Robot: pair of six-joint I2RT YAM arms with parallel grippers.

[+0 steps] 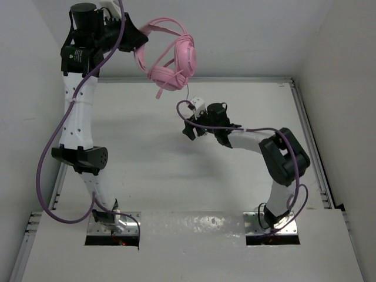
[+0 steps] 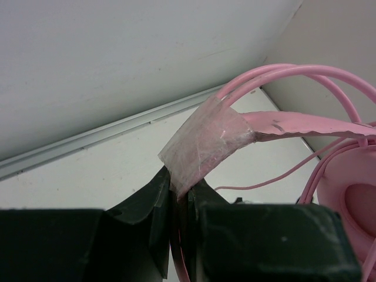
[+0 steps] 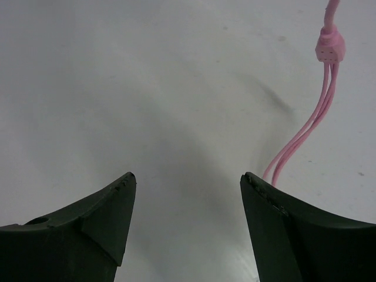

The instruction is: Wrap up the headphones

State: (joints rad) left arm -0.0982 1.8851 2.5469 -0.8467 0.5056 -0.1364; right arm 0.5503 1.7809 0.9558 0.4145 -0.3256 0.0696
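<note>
My left gripper [image 2: 179, 194] is clenched on the headphones [image 1: 173, 61]. Its two black fingers are pressed together on the middle of the headband, right where a crinkled patch of clear tape [image 2: 202, 144] wraps it. From that pinch the headband runs away from the jaws to the right. It is made of thin, glossy pink wires that curve in an arc, with a flat, wavy-edged pink strap below them. The rounded, padded ear cup [image 2: 352, 200] sits at the far right edge of the left wrist view.

In the top view the headphones hang in the air off the raised left arm, above the far edge of the white table [image 1: 147, 153] and against the back wall. Their long axis slants from the gripper at upper left down to the stacked round cups at lower right. The headband loops point back towards the gripper.

A thin pink cord [image 3: 308, 123] drops from the cups. In the right wrist view it shows as several fine strands gathered into a small blocky junction piece [image 3: 329, 50]. The strands pass just beside the right-hand finger, and I cannot tell whether they touch it.

My right gripper [image 3: 188, 182] is spread wide and grasps nothing. Only bare matte table shows between its dark, wedge-shaped fingers. It sits low over the table, below the hanging cups. Purple cable [image 1: 53, 141] loops along both arms.
</note>
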